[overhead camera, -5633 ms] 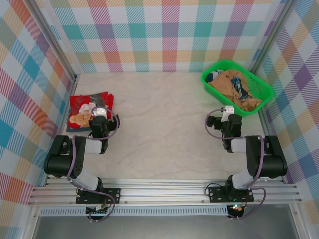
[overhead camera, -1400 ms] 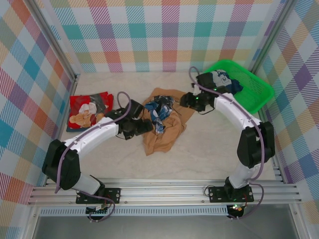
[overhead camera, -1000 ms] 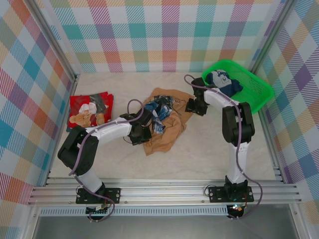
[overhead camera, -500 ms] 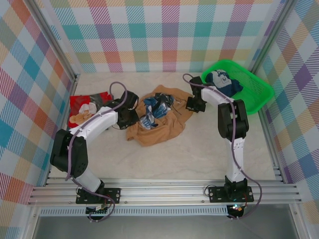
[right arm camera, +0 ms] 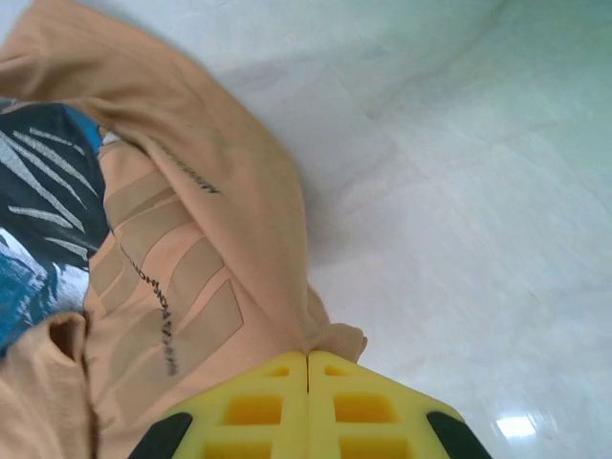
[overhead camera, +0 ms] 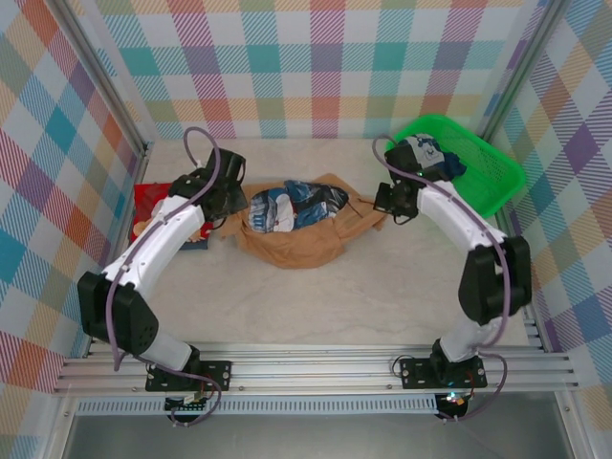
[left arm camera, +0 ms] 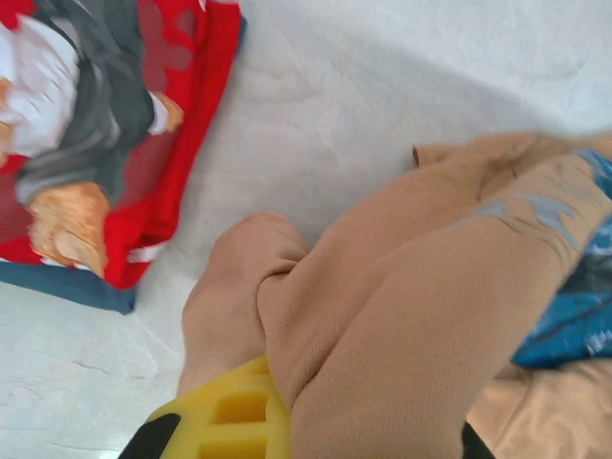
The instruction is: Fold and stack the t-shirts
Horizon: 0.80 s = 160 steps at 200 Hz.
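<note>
While each claw pinched one end of the tan shirt (overhead camera: 298,229), the cloth hung between them across the middle of the table (overhead camera: 316,306), sagging onto the surface with its blue print (overhead camera: 287,206) facing up. The left claw (overhead camera: 232,203) was pressed shut on a bunched fold at the shirt's left edge; in the left wrist view the fabric spilled over one yellow pad (left arm camera: 229,421) and hid the other. The right claw (right arm camera: 308,368) had its pads closed flat together, nipping a small corner of the hem (right arm camera: 330,339) just above the fingertips.

Gripping opposite ends like this looked meant to pull the shirt taut and spread it flat, since it lay rumpled and could not be folded as it was. The red shirt (left arm camera: 96,143) sat folded at the left side, close beside the left arm but apart from the tan one, probably as the base of the stack. A green basket (overhead camera: 488,177) at the back right held a dark garment (overhead camera: 428,155), which I judged would come later.
</note>
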{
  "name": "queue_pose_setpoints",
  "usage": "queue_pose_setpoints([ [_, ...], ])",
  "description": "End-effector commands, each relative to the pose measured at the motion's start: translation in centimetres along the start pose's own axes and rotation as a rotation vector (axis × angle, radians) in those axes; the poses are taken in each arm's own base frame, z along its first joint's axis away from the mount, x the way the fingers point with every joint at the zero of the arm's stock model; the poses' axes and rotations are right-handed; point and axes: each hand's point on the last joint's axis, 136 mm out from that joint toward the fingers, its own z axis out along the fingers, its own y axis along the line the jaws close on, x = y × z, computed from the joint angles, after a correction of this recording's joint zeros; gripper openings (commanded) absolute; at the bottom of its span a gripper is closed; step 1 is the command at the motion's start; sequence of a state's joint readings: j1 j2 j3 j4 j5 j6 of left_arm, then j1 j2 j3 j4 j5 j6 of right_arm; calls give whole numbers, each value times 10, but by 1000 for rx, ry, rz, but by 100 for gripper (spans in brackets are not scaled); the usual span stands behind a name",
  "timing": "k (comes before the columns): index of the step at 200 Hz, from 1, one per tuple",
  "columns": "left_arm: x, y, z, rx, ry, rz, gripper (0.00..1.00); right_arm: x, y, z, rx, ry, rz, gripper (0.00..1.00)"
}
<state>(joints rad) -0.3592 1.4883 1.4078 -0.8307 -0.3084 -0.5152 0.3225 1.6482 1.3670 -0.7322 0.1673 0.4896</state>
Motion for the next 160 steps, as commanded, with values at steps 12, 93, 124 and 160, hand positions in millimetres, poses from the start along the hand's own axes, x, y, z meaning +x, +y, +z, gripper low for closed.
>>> queue_pose_setpoints([
  [12,-12,32,-26,-77,-91,25,0,49,-24,-21,55,55,-2,0],
  [93,-16,-10,109,20,232,-57,49,65,-24,46,108,220,-8,0],
  [124,-23,-16,64,3,143,-50,57,85,-19,51,80,311,19,0],
  [160,63,-116,32,307,318,160,62,102,-31,54,106,344,11,0],
])
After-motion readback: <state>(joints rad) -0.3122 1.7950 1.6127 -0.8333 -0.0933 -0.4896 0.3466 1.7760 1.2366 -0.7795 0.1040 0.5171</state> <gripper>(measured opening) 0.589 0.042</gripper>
